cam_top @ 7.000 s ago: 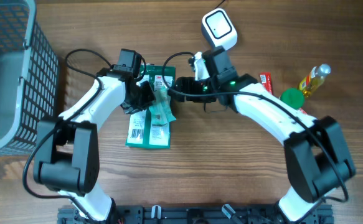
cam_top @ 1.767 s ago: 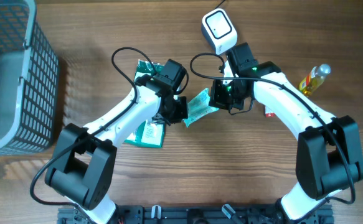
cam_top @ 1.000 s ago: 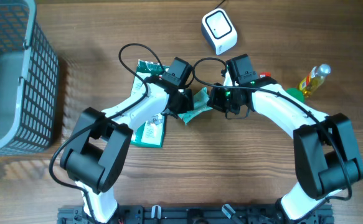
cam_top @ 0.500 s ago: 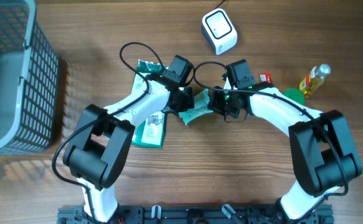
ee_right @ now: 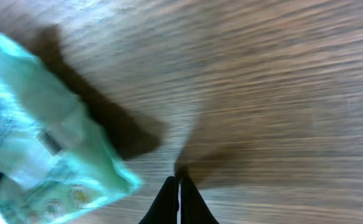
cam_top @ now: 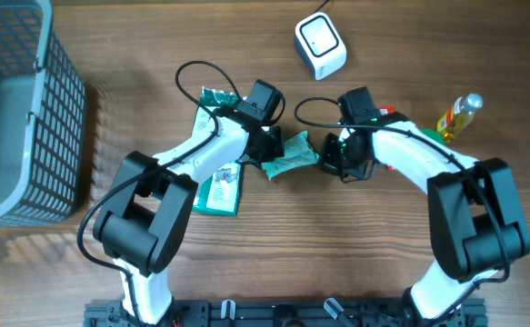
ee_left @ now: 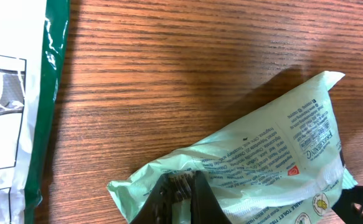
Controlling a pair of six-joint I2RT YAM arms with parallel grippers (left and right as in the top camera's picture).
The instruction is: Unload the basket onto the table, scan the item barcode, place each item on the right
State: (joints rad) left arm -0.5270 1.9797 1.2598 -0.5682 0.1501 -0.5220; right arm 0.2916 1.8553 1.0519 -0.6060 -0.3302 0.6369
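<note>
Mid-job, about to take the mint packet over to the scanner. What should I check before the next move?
1. Left gripper grip on the mint packet: ok, fingers shut on its edge.
2. Right gripper clear of the packet: ok, shut on nothing, beside it.
3. Barcode turned toward the scanner: cannot tell, the print is too small or blurred.
4. Scanner face uncovered: ok, nothing lies on it.
5. Way to the scanner: cannot tell, a cable loops between packet and scanner in the overhead view.
</note>
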